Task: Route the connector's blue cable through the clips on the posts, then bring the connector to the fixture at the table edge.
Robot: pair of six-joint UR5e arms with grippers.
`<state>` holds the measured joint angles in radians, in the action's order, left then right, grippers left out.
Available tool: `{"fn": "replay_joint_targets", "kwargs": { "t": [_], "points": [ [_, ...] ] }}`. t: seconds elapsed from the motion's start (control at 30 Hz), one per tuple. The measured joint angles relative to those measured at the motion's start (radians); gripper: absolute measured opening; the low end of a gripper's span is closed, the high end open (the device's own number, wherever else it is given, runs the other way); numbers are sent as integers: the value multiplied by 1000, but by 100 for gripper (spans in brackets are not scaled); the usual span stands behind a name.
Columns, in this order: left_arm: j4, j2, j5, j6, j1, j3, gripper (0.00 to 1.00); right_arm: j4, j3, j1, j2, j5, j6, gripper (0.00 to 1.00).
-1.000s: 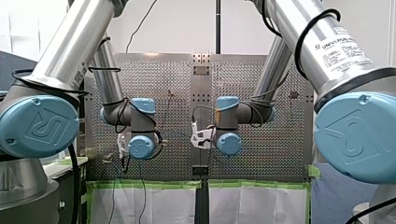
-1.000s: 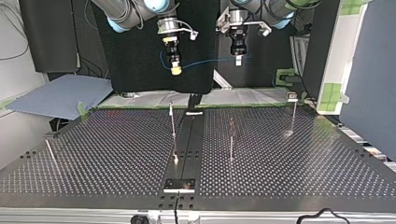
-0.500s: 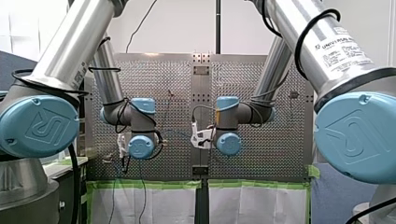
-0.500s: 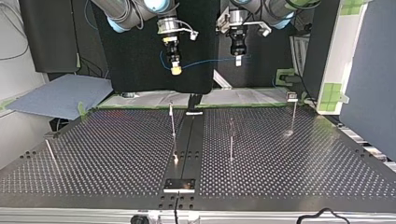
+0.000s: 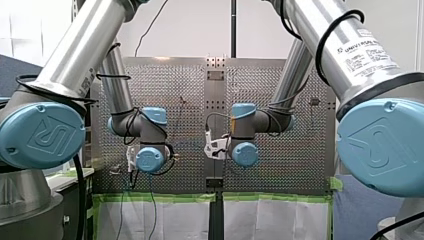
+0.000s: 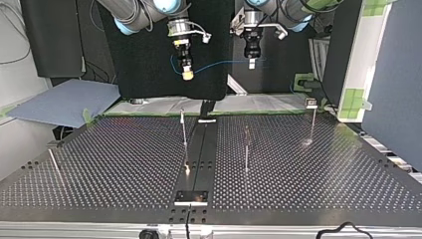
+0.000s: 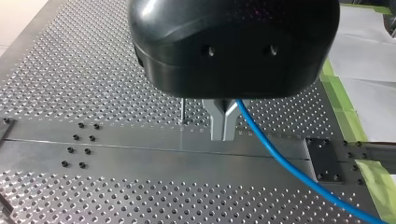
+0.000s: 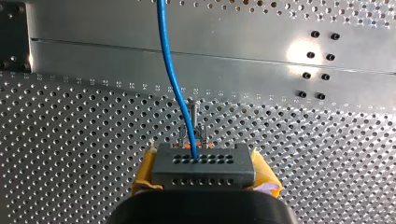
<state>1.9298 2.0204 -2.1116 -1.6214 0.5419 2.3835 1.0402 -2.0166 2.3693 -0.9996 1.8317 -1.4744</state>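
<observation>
In the top view my right gripper (image 6: 187, 73), with yellow pads, hangs high above the table's far edge, shut on the grey connector (image 8: 203, 161). The blue cable (image 6: 224, 65) runs from it across to my left gripper (image 6: 252, 61). That one's metal fingers (image 7: 217, 122) are shut on the cable, which trails away beside them (image 7: 289, 170). In the right wrist view a clip post (image 8: 192, 123) stands on the plate under the connector. The fixture (image 6: 191, 197) sits at the top view's far table edge, on the right.
Thin posts stand on the perforated plate: one at the centre strip (image 6: 184, 130), one right of it (image 6: 246, 149), one far right (image 6: 313, 121), one leaning at the left (image 6: 53, 165). A blue sheet (image 6: 64, 102) lies beyond the plate's left corner.
My left gripper has risen slightly in the top view, taking the cable's end with it. My right gripper and the connector have stayed put.
</observation>
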Motion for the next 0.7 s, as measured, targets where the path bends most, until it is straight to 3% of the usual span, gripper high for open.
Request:
{"fn": "replay_joint_targets", "kwargs": {
  "t": [0.33, 0.7],
  "points": [
    [0, 0, 0, 0, 0, 0, 0, -6, 6, 5, 6, 6, 6, 0],
    [0, 0, 0, 0, 0, 0, 0, -85, 85, 20, 84, 84, 83, 0]
  ]
}}
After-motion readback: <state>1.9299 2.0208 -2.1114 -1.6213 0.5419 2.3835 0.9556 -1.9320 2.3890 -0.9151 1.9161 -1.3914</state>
